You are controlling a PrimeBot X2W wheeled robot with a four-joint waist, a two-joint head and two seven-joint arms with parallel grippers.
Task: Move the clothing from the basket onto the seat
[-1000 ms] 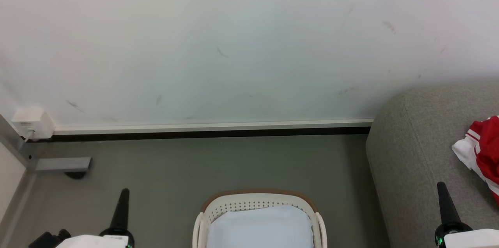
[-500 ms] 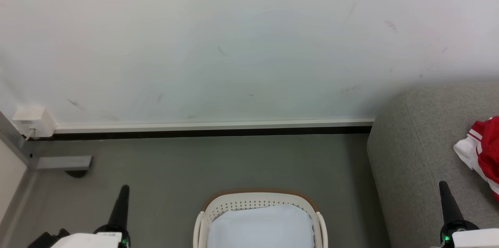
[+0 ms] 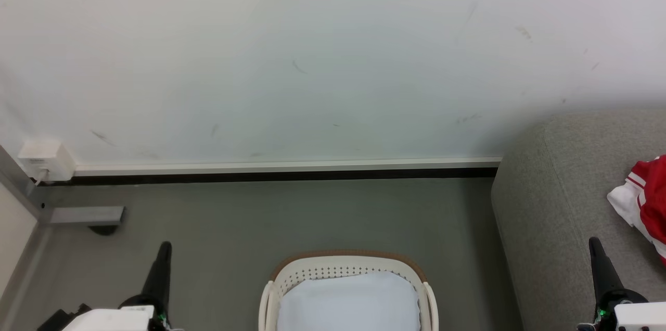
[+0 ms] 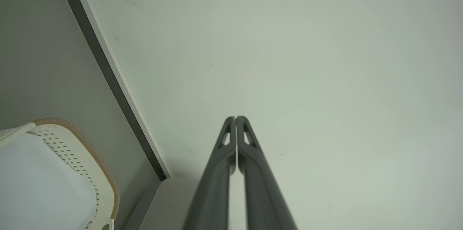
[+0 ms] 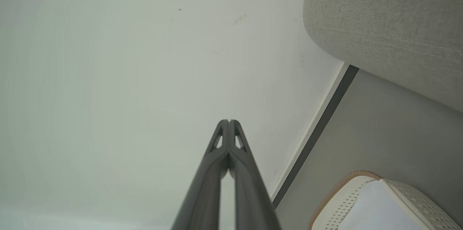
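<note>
1 red-and-white clothing heap (image 3: 650,203) lies crumpled on seat (image 3: 551,216).

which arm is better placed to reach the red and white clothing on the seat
Right, likely. The right gripper, shut, shows against the seat, close to the clothing. The left gripper, also shut, is on the far side of the basket, over the floor.
</note>
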